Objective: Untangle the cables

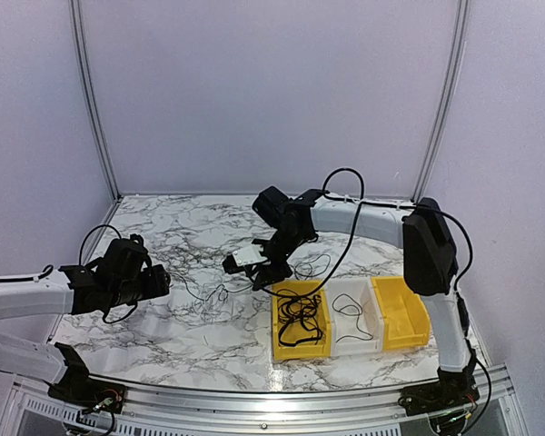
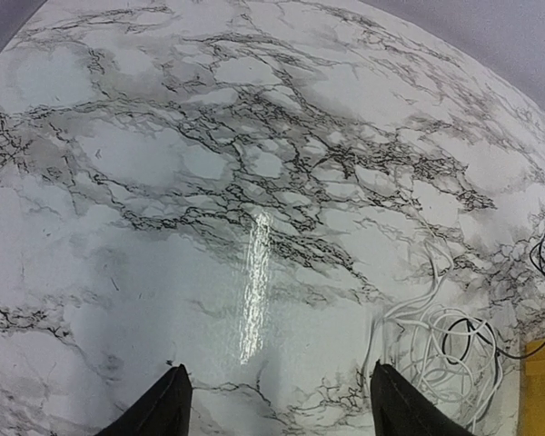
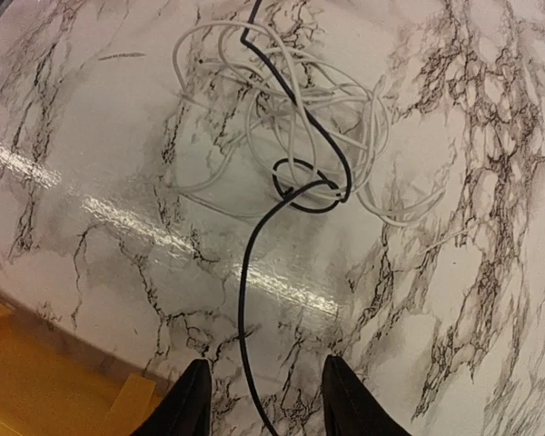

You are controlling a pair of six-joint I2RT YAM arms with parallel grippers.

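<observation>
Fingertips of our right gripper (image 3: 268,404) stand partly apart and clamp nothing. A black cable (image 3: 243,300) passes between them and runs on ahead into a tangle of white cable (image 3: 282,109) lying on the marble table (image 3: 454,272). Just behind that gripper, to its left, sits a yellow bin (image 3: 45,381). Our right arm (image 1: 372,218) arches over from its base, wrist bent down toward the tangle. Our left gripper (image 2: 282,404) is spread wide and empty, with the left arm (image 1: 27,300) stretched low and level. The tangle lies just ahead to its right.
</observation>
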